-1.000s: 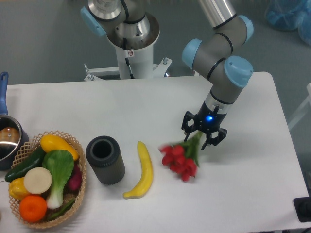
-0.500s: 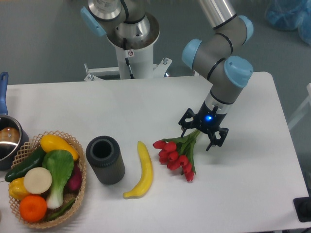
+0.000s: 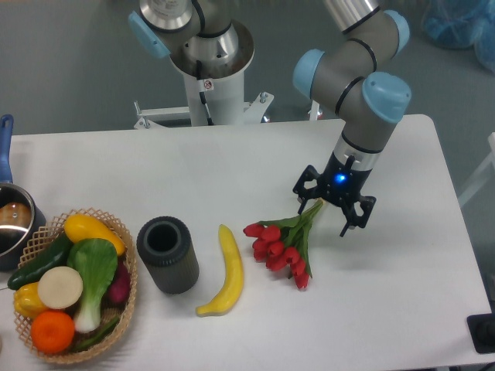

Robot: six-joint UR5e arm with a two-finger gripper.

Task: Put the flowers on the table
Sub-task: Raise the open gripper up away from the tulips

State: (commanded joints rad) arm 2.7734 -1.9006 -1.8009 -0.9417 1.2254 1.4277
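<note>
Currently, as I read the feed:
End effector (image 3: 334, 209): fingers spread wide, gripping nothing; blue LED lit on its body; it hangs just above the stem ends.
Flowers (image 3: 280, 245): lying flat on the worktop (image 3: 232, 170), right of centre; red buds point lower left, green stems run up-right toward the end effector. I can't tell if the stem tips touch the fingers.
Banana (image 3: 223, 272): just left of the flowers, apart from them, lying roughly front to back.
Dark cylinder (image 3: 167, 253): upright, open top, left of the banana.
Basket (image 3: 73, 284): wicker, far left, holds mixed veg & fruit, incl. an orange and a yellow pepper.
Pot (image 3: 11, 224): at left edge, blue handle, partly out of view.
Arm base (image 3: 205, 54): behind the worktop, centre-left.
</note>
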